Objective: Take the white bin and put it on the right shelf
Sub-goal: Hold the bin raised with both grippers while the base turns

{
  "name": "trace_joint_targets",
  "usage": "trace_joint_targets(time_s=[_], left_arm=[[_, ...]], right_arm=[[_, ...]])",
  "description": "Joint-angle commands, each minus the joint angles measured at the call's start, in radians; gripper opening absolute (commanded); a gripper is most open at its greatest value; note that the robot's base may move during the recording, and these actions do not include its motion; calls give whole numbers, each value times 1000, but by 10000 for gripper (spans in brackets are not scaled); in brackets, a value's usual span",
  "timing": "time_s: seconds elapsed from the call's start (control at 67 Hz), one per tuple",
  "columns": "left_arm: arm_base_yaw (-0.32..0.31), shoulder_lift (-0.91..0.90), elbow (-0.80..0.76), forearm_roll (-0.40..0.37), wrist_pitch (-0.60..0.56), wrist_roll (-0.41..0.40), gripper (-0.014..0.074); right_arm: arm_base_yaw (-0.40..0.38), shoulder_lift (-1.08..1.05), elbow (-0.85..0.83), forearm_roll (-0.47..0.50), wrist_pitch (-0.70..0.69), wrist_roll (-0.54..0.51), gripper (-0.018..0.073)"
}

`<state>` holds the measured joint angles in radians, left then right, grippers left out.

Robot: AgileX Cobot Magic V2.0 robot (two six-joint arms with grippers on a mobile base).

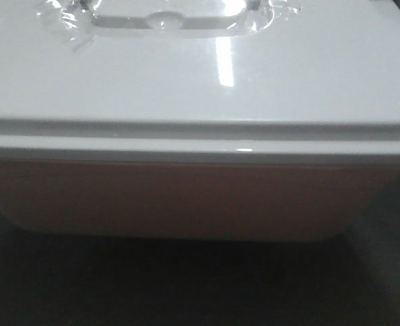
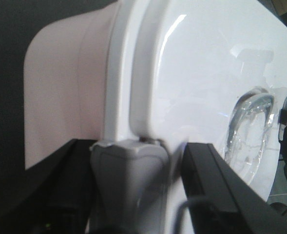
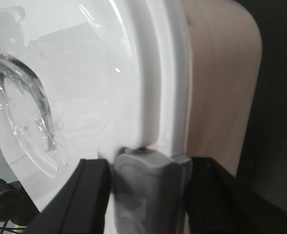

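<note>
White bin (image 1: 200, 81), filling the front view, lies lengthwise between the two arms. Left gripper (image 2: 136, 148): jaws closed against either side of the grey clip (image 2: 128, 185) at one end, lid rim directly ahead of them. Right gripper (image 3: 148, 163): likewise clamped on the opposite clip (image 3: 150, 195). Both arms are equally near. The right shelf is out of view. No brand, label or writing is legible.
</note>
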<state>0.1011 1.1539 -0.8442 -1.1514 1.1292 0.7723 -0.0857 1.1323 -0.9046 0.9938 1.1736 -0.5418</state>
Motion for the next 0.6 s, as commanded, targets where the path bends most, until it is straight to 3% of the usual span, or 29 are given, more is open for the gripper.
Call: trace_joint_targets(time_s=[0.0,0.582], left_arm=[[-13,-61,-27,-130,89,-13,253],[-13,-314,-27,-125,121,-38,253]], right_arm=[[6,-55,-26,164,124,-13,387],[6,-239,-26,183,75,-26,387]])
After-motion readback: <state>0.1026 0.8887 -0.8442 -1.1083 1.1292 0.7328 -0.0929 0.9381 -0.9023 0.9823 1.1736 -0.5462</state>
